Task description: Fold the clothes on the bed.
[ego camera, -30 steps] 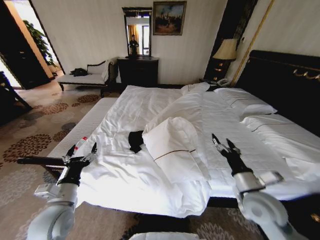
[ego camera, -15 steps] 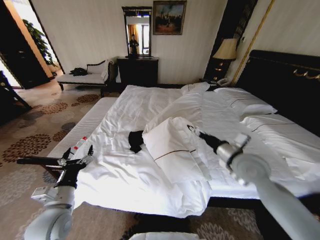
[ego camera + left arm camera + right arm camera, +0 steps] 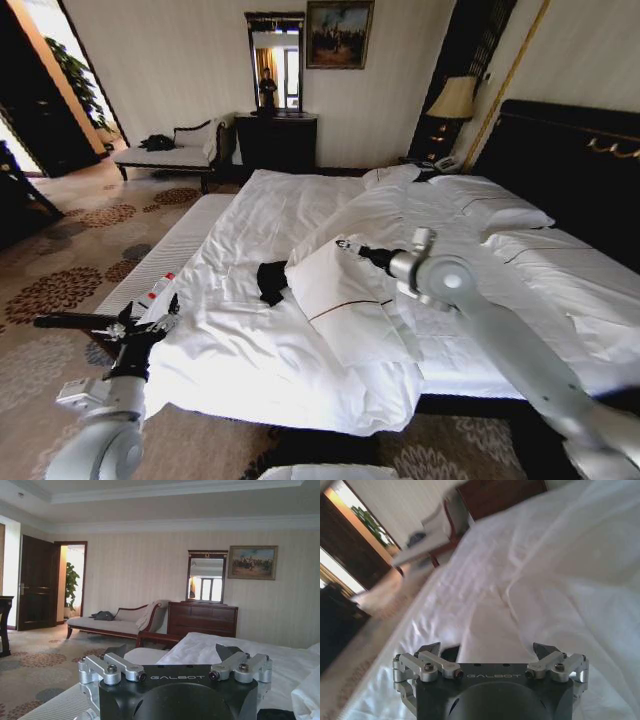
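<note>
Your right end effector (image 3: 345, 244) hangs above the folded white pillow (image 3: 345, 295) near the middle of the bed (image 3: 290, 205), its fingers spread wide with nothing between them — the right wrist view shows both tips parted over white bedding. The left end effector (image 3: 140, 322) sits low at the near left corner of the mattress, also wide and holding nothing, just beside the small red-and-white remote-like object (image 3: 160, 288).

The black T-shirt (image 3: 271, 281) lies crumpled on the duvet, pressed against the pillow's left edge and partly tucked under it (its lettering cannot be read from here).

What could go wrong: the shirt is a small dark bundle among loose white folds, so a grasp that comes down off-centre would likely pinch duvet or pillowcase along with it and drag the bedding. With the pillow overlapping the shirt, pulling sideways could trap the fabric or roll the pillow over it. The long right arm reaches across the pillow, so a low sweep could shove it onto the shirt.

Room to work: the flat stretch of sheet beyond the shirt towards the far side is open and suits spreading. The near edge of the mattress is close to the shirt's left — keep the fabric from sliding off towards the carpet (image 3: 70, 290).
</note>
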Motion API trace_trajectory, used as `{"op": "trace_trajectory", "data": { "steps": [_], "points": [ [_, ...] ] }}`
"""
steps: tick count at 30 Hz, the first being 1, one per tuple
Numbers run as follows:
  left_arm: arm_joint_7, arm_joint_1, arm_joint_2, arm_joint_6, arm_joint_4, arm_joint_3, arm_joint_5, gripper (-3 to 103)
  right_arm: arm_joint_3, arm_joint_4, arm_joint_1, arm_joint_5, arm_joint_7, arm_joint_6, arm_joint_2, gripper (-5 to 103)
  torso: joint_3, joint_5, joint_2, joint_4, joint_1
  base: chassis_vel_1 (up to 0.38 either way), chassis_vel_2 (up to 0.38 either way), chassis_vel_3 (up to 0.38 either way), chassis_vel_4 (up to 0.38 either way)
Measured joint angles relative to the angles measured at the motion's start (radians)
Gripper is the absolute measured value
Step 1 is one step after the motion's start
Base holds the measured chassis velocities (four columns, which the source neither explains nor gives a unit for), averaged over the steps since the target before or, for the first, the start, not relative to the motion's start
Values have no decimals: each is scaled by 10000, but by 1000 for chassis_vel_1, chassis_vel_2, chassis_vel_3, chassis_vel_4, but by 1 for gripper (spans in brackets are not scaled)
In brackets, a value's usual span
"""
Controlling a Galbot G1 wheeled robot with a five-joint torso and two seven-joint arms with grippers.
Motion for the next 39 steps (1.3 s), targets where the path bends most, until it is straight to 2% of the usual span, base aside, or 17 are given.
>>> {"op": "trace_trajectory", "data": {
  "steps": [2, 12, 16, 18, 19, 26, 29, 31, 34, 37, 38, 39],
  "points": [
    [-14, -19, 44, -3, 52, -122, -75, 100, -540, -503, 436, -138, 170, -105, 313, 100, 0, 2, 0, -1, 0, 0, 0, 0, 0],
    [-26, -87, 149, -143, 384, -423, -283, 100, -1808, -1954, 2239, -326, 677, -315, 1308, 100, -1, 0, 0, 1, 0, 0, 0, 0, 0],
    [-27, -160, 191, -156, 472, -426, -314, 100, -2078, -2434, 2621, -267, 1130, -598, 1626, 100, -1, -1, 1, 1, 0, 0, 0, 0, 0],
    [-30, -250, 247, -162, 571, -400, -331, 100, -2306, -3031, 2951, 25, 1878, -895, 2081, 100, 0, 1, 1, 1, 0, 0, 0, 0, 0],
    [-30, -270, 263, -165, 603, -386, -331, 100, -2342, -3174, 3006, 100, 2008, -967, 2192, 100, 0, 0, 1, 2, 0, 0, 0, 0, 0],
    [-32, -365, 394, -175, 778, -368, -378, 100, -2444, -3659, 3103, 226, 2173, -1208, 2551, 102, 0, 1, 1, 1, 0, 0, 0, 0, 0],
    [-39, -412, 482, -176, 847, -410, -441, 100, -2450, -3671, 3050, 232, 2177, -1256, 2515, 88, -1, 2, 1, 0, 0, 0, 0, 0, 0],
    [-39, -417, 486, -176, 852, -410, -444, 100, -2450, -3654, 3033, 232, 2177, -1260, 2491, 88, -1, 2, 1, -1, 0, 0, 0, 0, 0],
    [-44, -424, 461, -176, 854, -375, -446, 100, -2426, -3559, 2963, 227, 2174, -1261, 2372, 72, -1, 2, 1, 0, 0, 0, 0, 0, 0],
    [-46, -424, 431, -177, 838, -355, -439, 100, -2399, -3522, 2945, 225, 2168, -1260, 2329, 66, -1, 2, 1, 0, 0, 0, 0, 0, 0],
    [-46, -417, 404, -177, 819, -344, -424, 100, -2378, -3483, 2926, 221, 2152, -1252, 2287, 56, -1, 2, 1, 0, 0, 0, 0, 0, 0],
    [-46, -411, 391, -176, 809, -341, -416, 100, -2366, -3466, 2916, 216, 2144, -1246, 2272, 56, -1, 2, 1, 0, 0, 0, 0, 0, 0]
  ]
}}
